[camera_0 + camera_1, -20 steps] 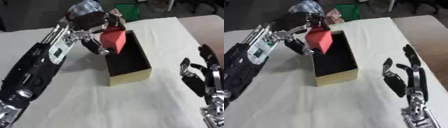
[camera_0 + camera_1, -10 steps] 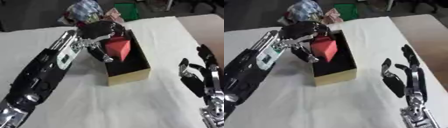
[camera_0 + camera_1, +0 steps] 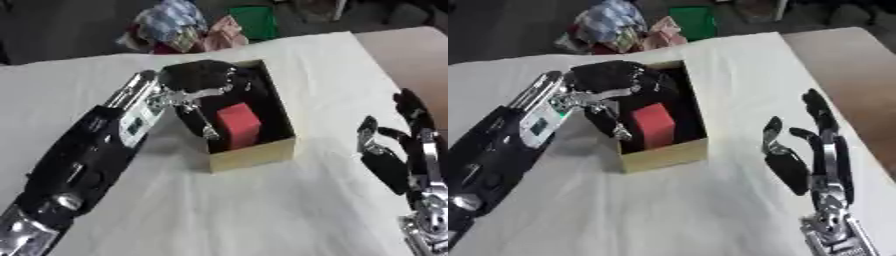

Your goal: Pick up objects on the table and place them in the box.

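— I'm looking down through both eyes. The left hand (image 3: pixel 203 80) is hanging over the far half of the box (image 3: pixel 254 152), and the red block (image 3: pixel 238 125) is sitting inside it, toward the near end, upright against the black lining.

— Is the hand grasping the block?

— I'm not seeing it gripped. The fingers (image 3: pixel 208 131) are reaching across the box behind the block, with only the thumb to its left, but nothing is curling round it; I'm calling the hand released. Whether a fingertip is touching the block, I cannot tell.

— Is either eye giving you more?

— The right eye is showing all of the right hand (image 3: pixel 802 150), fingers straight and pointing up over the white table (image 3: pixel 693 210), well apart from the box. In the left eye that hand is crowding the right edge. The right eye is also showing more of the bare wood to the far right.

— And compared with a second ago?

— Then the block was being held up above the box's far end, tilted, in the left hand. Half a second ago it was going down inside. Now it is resting low in the box and the hand is above it. The right hand is staying where it was.
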`<state>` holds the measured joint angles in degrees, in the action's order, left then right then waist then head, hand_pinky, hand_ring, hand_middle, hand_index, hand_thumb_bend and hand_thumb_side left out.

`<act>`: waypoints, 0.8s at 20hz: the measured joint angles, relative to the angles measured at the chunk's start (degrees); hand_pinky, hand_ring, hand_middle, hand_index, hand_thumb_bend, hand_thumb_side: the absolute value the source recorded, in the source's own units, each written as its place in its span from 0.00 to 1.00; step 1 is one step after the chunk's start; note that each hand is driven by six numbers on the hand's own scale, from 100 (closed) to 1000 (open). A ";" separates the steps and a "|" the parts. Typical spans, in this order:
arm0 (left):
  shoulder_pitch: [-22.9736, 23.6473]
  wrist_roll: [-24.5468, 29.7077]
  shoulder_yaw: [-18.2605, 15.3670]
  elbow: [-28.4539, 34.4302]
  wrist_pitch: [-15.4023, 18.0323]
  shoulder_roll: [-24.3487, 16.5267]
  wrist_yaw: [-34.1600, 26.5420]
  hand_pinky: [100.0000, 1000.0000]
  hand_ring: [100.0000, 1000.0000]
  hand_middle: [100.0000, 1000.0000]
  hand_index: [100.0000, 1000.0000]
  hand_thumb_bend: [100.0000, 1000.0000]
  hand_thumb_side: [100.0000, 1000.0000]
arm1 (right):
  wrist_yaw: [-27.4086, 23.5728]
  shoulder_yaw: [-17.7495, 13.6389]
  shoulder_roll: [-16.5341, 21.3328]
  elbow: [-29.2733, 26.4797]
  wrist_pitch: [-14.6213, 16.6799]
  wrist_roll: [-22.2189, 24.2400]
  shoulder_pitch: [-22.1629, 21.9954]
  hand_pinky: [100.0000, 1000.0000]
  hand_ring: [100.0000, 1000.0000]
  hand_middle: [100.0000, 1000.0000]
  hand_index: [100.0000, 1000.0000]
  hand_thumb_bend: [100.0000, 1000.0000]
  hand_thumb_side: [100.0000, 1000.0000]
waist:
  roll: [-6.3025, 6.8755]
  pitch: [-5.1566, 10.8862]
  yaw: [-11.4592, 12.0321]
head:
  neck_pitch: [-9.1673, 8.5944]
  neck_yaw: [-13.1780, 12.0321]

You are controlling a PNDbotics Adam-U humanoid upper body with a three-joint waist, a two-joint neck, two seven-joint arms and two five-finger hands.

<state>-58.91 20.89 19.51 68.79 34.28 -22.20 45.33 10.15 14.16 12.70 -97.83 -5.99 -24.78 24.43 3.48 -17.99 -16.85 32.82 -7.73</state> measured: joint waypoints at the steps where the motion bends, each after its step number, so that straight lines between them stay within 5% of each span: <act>1: 0.01 0.04 -0.03 0.43 -0.13 -0.01 -0.43 0.84 0.76 0.81 0.91 0.69 0.01 | 0.00 -0.01 0.00 0.00 0.00 0.00 -0.02 0.72 1.00 0.92 1.00 0.00 0.13 | -0.01 0.00 0.06 | 0.00 0.01; 16: 5.09 -11.41 -6.35 17.01 -11.77 -5.93 -13.49 0.89 0.68 0.67 0.83 0.41 0.00 | 0.00 -0.96 0.31 0.19 -0.04 -0.80 -1.31 0.72 1.00 0.92 1.00 0.00 0.12 | -0.29 0.55 4.44 | 0.35 1.18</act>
<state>-53.82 9.48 13.16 85.80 22.51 -28.13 31.84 10.15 13.20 13.00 -97.64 -6.03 -25.58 23.12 3.18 -17.44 -12.42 33.17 -6.55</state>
